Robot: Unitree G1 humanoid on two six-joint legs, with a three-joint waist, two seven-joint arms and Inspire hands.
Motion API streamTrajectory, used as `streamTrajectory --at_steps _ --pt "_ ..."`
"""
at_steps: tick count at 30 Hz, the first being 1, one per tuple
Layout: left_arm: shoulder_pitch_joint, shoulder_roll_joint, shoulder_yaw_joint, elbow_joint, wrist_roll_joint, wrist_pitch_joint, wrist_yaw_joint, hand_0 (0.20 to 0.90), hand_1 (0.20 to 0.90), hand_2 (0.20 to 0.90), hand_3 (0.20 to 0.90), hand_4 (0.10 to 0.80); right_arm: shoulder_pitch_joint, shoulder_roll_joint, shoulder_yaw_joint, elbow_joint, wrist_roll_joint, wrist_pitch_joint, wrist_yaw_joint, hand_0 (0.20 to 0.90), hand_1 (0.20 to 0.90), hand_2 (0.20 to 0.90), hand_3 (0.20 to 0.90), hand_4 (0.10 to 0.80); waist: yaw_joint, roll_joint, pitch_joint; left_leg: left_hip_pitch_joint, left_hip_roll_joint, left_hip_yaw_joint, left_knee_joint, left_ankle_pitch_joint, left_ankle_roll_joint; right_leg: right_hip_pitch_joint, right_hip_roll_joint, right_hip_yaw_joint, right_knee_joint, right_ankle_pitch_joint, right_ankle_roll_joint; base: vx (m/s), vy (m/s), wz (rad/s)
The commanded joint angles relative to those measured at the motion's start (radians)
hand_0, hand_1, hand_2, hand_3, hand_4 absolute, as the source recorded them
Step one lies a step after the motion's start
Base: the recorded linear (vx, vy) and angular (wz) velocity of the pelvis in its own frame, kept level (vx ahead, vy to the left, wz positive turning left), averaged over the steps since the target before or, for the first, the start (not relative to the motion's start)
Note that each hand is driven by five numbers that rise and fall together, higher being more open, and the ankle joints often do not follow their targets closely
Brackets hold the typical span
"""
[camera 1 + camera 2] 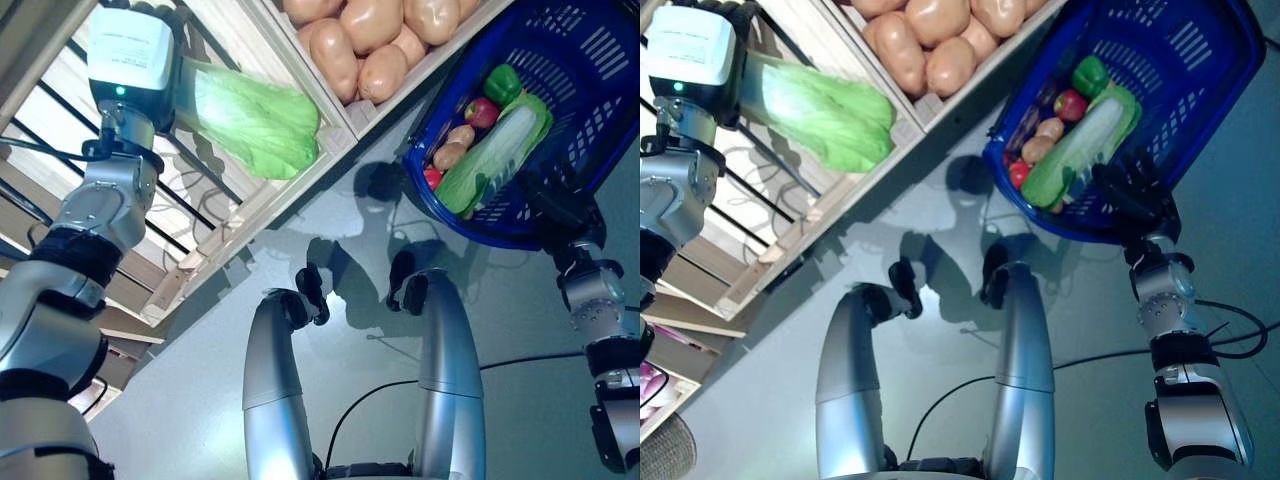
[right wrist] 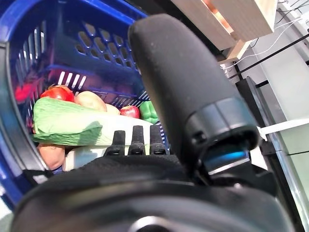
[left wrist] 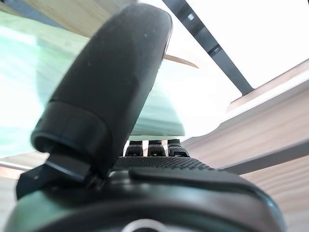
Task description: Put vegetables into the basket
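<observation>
A green leafy cabbage [image 1: 255, 120] lies in a wooden crate [image 1: 300, 180], and my left hand [image 3: 111, 82] is open around it, thumb over the leaves [image 3: 164, 111] and fingers beneath. In the eye views the wrist camera box hides most of that hand. My right hand [image 1: 1130, 195] is open at the rim of the blue basket [image 1: 600, 60], at the right. Inside lie another long cabbage [image 1: 495, 150], a green pepper [image 1: 502, 82], a red fruit [image 1: 482, 112], potatoes and a red tomato [image 1: 432, 178].
A neighbouring wooden crate [image 1: 430, 62] holds several potatoes [image 1: 370, 40]. The crates stand on a slatted wooden shelf [image 1: 190, 260] along the left. Grey floor [image 1: 520, 330] lies between shelf and basket.
</observation>
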Motion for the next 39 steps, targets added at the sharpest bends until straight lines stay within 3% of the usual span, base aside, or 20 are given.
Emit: streamTrajectory --at_steps 1,2,12,21,24,30,33,38,39 --pt "-0.019 0.055 -0.015 0.197 -0.098 0.166 -0.195 0.535 0.535 0.535 0.535 0.557 0.032 -0.005 -0.025 -0.084 0.052 -0.062 -0.039 0.9 0.9 0.9 0.9 0.8 -0.036 -0.036 -0.003 0.033 -0.005 0.04 -0.014 -0.055 -0.01 0.081 -0.028 0.003 -0.005 -0.001 0.03 -0.009 -0.004 -0.31" --pt "-0.016 0.056 -0.012 0.202 -0.109 0.168 -0.207 0.3 0.3 0.3 0.3 0.4 0.033 -0.005 -0.027 -0.084 0.053 -0.065 -0.04 0.9 0.9 0.9 0.9 0.8 -0.036 -0.036 -0.003 0.034 -0.006 0.04 -0.015 -0.054 -0.011 0.082 -0.027 0.002 -0.006 0.0 0.03 -0.01 -0.003 -0.03" --pt "0.035 0.076 0.045 0.184 -0.12 0.139 -0.197 0.3 0.3 0.3 0.3 0.4 0.052 -0.009 -0.048 -0.098 0.075 -0.059 -0.046 0.9 0.9 0.9 0.9 0.8 -0.033 -0.033 -0.003 0.119 -0.016 0.051 -0.087 -0.024 -0.02 0.168 -0.006 0.005 -0.065 0.014 0.032 -0.003 0.004 -0.11" --pt "0.082 0.101 0.056 0.185 -0.055 0.002 -0.17 0.3 0.3 0.3 0.3 0.4 0.09 0.028 -0.058 -0.075 0.087 -0.054 -0.013 0.9 0.9 0.9 0.9 0.8 -0.039 -0.039 -0.003 0.354 -0.007 0.081 -0.223 0.02 -0.039 0.39 0.015 0.012 -0.185 0.036 0.022 -0.003 0.005 0.02" --pt "0.158 0.097 0.1 0.174 -0.164 -0.058 -0.159 0.3 0.3 0.3 0.3 0.4 0.13 0.065 -0.064 -0.068 0.089 -0.044 -0.02 0.9 0.9 0.9 0.9 0.8 -0.034 -0.043 -0.003 0.52 -0.023 0.076 -0.301 0.044 -0.038 0.559 0.018 0.002 -0.267 0.048 0.016 0.034 0.004 0.0" --pt "0.314 0.119 0.167 0.114 -0.06 -0.167 -0.199 0.3 0.3 0.3 0.3 0.4 0.22 0.135 -0.076 -0.101 0.057 -0.033 -0.053 0.9 0.9 0.9 0.9 0.8 -0.019 -0.05 -0.095 0.742 -0.068 0.084 -0.453 0.076 -0.021 0.802 0.004 -0.044 -0.42 0.056 0.013 0.093 -0.002 0.11" --pt "0.389 0.122 0.196 0.088 -0.102 -0.193 -0.197 0.3 0.3 0.3 0.3 0.4 0.244 0.157 -0.081 -0.097 0.048 -0.023 -0.055 0.9 0.9 0.9 0.9 0.8 -0.008 -0.053 -0.143 0.841 -0.086 0.091 -0.529 0.089 -0.018 0.912 0.007 -0.07 -0.499 0.059 0.017 0.084 -0.014 0.12" --pt "0.565 0.062 0.364 -0.005 -0.353 -0.257 -0.209 0.3 0.3 0.3 0.3 0.4 0.308 0.204 -0.08 -0.137 0.012 -0.016 -0.039 0.9 0.9 0.9 0.9 0.8 0.011 -0.044 -0.218 1.02 -0.125 0.091 -0.693 0.13 -0.017 1.101 0.032 -0.094 -0.663 0.082 0.024 0.136 -0.024 -0.02" --pt "0.631 0.019 0.434 -0.042 -0.4 -0.288 -0.229 0.3 0.3 0.3 0.3 0.4 0.342 0.231 -0.079 -0.163 -0.012 -0.015 -0.021 0.9 0.9 0.9 0.9 0.8 0.018 -0.041 -0.251 1.069 -0.136 0.091 -0.744 0.144 -0.018 1.155 0.044 -0.1 -0.723 0.093 0.025 0.147 -0.032 0.02"
